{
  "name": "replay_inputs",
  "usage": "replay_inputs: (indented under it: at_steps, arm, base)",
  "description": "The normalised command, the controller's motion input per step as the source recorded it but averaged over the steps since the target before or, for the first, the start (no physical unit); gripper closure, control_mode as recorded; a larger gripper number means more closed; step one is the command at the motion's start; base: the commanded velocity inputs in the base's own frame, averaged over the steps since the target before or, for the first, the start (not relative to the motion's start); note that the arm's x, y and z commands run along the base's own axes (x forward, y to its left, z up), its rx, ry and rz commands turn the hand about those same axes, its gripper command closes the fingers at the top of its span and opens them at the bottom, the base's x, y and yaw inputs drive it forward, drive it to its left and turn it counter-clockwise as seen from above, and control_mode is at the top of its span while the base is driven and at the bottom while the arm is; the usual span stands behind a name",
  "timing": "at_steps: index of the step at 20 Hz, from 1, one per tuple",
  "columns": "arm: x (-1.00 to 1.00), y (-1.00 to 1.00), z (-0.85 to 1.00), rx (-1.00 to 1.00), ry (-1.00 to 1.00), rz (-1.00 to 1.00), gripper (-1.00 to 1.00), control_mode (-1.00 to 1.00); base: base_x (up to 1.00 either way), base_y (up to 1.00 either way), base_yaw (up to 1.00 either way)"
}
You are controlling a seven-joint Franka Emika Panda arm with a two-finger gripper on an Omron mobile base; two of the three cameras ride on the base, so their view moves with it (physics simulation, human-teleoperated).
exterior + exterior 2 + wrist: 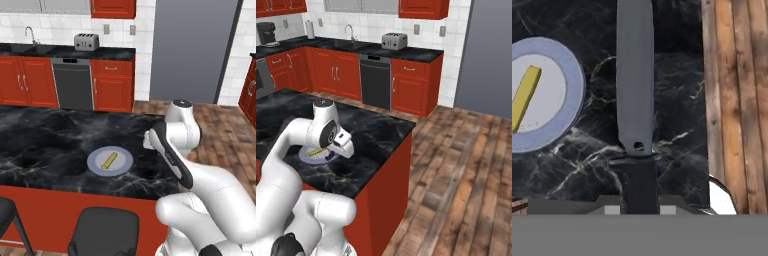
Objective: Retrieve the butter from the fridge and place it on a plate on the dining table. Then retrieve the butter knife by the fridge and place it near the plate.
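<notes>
Behind the island, at about 1 o'clock in the left base view, the fridge [192,50] stands with its grey doors closed. Nearer, the dining table [45,135] spreads its black marble top across the view. On it lies the plate [110,161], and the butter [109,160] rests on the plate near its middle. The white arm bends over the table edge at about 3 o'clock from the plate. In the hand view, the gripper [640,172] is clamped on the dark handle of the butter knife [635,75], whose grey blade points toward 12 o'clock over the marble, beside the plate [572,90] and apart from it.
</notes>
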Motion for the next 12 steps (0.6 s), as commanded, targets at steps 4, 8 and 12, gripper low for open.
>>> replay_inputs:
  at_steps: [4,8,12]
  arm:
    - [0.49,0.06,-0.72,0.01,0.0,-0.04,1.0,-1.0]
    - [0.54,0.01,-0.76,0.0,-0.08,0.0,1.0,-1.0]
    - [0.5,0.06,-0.71,0.0,-0.07,0.0,1.0,-1.0]
  base:
    - [0.0,0.0,0.0]
    - [0.0,0.0,0.0]
    - [0.0,0.0,0.0]
